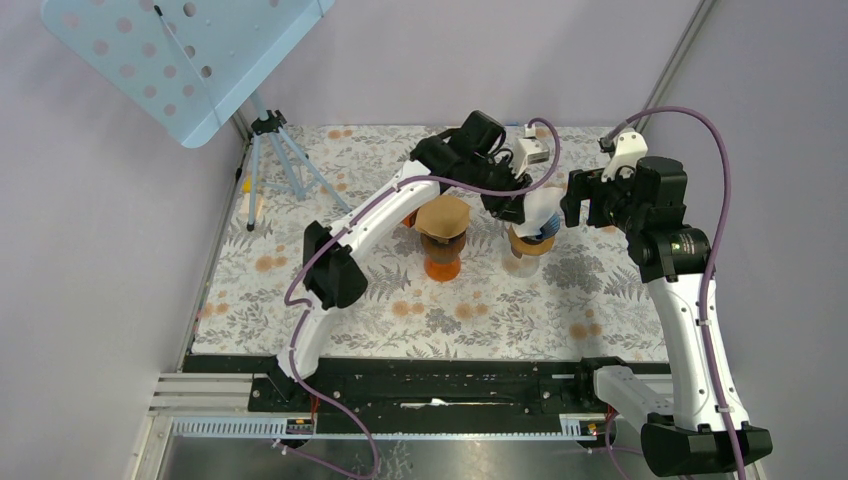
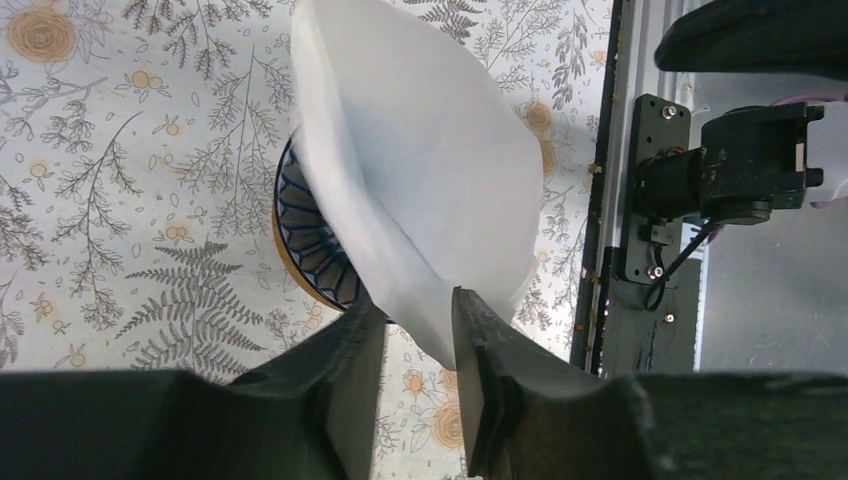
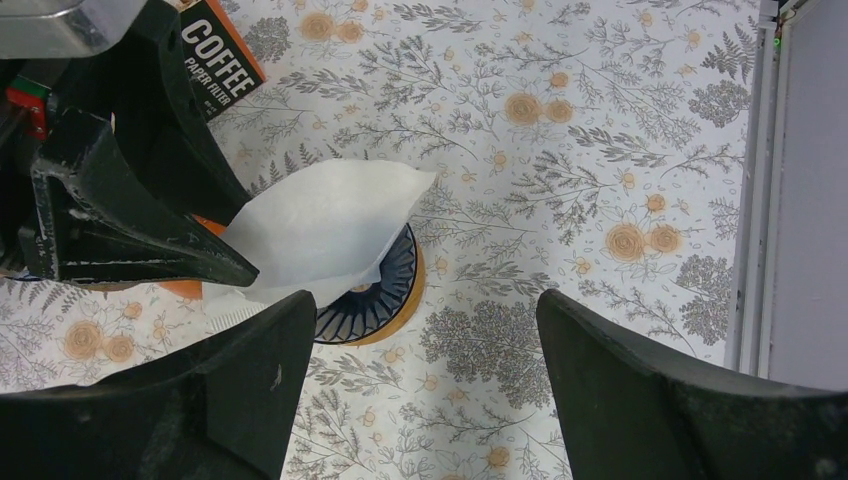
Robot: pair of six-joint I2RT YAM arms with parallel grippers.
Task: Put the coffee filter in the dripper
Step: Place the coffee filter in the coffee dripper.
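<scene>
Bright, even light; sharp pics.

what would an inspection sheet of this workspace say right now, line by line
surface: flowered tablecloth, lying flat.
job's things: white filter tilted over the dripper, not seated.
clutter: filter box, partly hidden by the left tool; orange jar topped with brown paper.
tools: left tool closing on the filter's edge; right tool open above the dripper, holding nothing.
cables: purple cables loop along both arms.
surroundings: tripod carrying a holed blue board at far left; grey walls.
</scene>
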